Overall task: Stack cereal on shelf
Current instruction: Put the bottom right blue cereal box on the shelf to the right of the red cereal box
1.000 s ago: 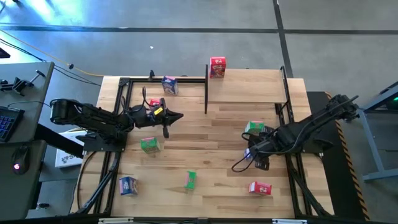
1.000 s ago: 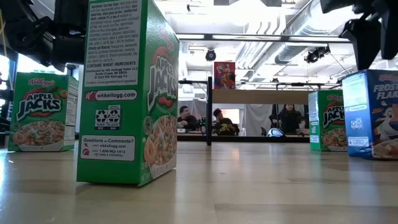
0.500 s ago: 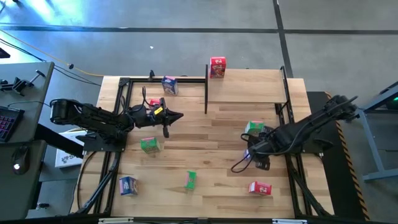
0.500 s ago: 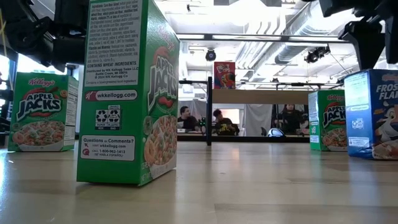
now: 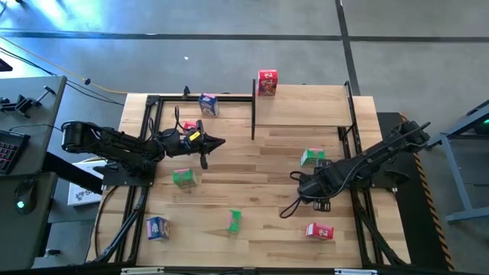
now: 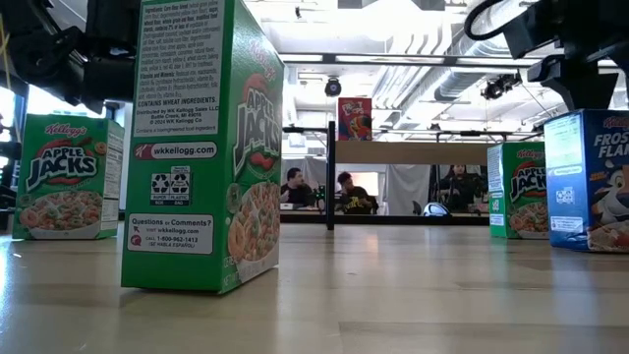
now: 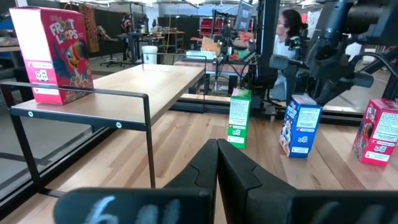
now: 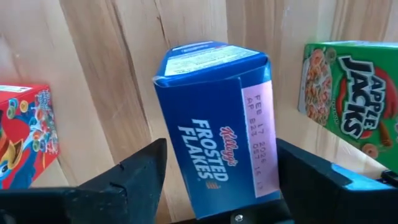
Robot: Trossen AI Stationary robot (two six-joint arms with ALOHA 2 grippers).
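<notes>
A blue Frosted Flakes cereal box stands upright on the table right of centre. My right gripper hangs over it, pointing down and open, one finger on each side of the box's top; in the high view the gripper covers the box. One red cereal box stands upright on the far left corner of the shelf. My left gripper waits shut and level over the table's left half.
A green box stands just beyond the blue one and a red box nearer the front edge. More boxes sit on the left half: green, green, blue, blue. People sit beyond the table.
My right gripper has sunk toward the blue box, shifted a little toward the table's left and rolled about its wrist; it now covers the box in the high view. The boxes have kept their places.
</notes>
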